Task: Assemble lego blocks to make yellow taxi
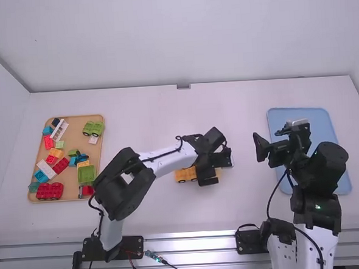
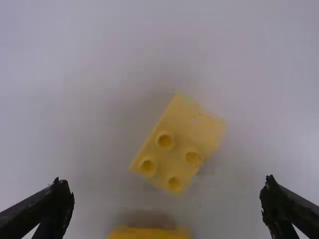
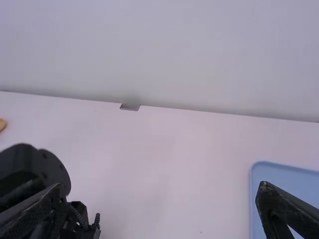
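The left gripper (image 1: 217, 167), fingers spread, partly hides the wheeled yellow base (image 1: 185, 175); one end of a yellow block (image 2: 172, 149) is unclear; the right gripper (image 1: 269, 142) has parted fingers

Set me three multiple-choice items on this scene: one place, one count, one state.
1. Where on the white table is the blue tray?
A) left side B) middle C) right side

2. How many round studs show on the yellow block?
A) two B) four C) eight

3. How are the left jaws?
A) open B) shut on the block C) shut, empty

1: C, the high view shows it there.
2: B, four stand out in the left wrist view.
3: A, the left wrist view shows them wide apart.
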`<move>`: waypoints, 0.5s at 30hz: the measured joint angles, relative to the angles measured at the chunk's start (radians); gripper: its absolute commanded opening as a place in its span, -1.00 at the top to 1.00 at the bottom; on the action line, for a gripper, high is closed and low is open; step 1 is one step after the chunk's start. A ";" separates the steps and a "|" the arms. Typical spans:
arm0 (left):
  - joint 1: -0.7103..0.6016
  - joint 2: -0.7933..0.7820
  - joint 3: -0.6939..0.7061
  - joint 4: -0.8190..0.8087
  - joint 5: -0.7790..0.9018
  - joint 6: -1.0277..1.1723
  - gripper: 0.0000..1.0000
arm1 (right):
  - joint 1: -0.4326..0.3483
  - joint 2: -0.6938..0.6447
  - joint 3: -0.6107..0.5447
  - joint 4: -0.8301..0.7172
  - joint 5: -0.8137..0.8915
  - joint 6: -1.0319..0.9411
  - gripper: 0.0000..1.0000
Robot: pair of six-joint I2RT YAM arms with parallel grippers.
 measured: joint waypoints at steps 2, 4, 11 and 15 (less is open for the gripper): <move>0.005 -0.030 0.018 -0.039 0.014 0.029 -0.98 | 0.000 0.000 0.000 0.000 0.000 0.003 -0.98; 0.008 -0.088 0.020 -0.060 0.026 0.053 -0.97 | 0.000 0.000 0.000 0.000 0.000 0.005 -0.98; 0.080 -0.352 -0.070 -0.020 0.084 0.146 -0.98 | 0.000 0.000 0.000 -0.022 -0.008 0.003 -0.98; 0.203 -0.518 -0.244 0.082 0.191 0.209 -0.98 | 0.006 0.000 0.000 -0.017 -0.082 -0.068 -0.98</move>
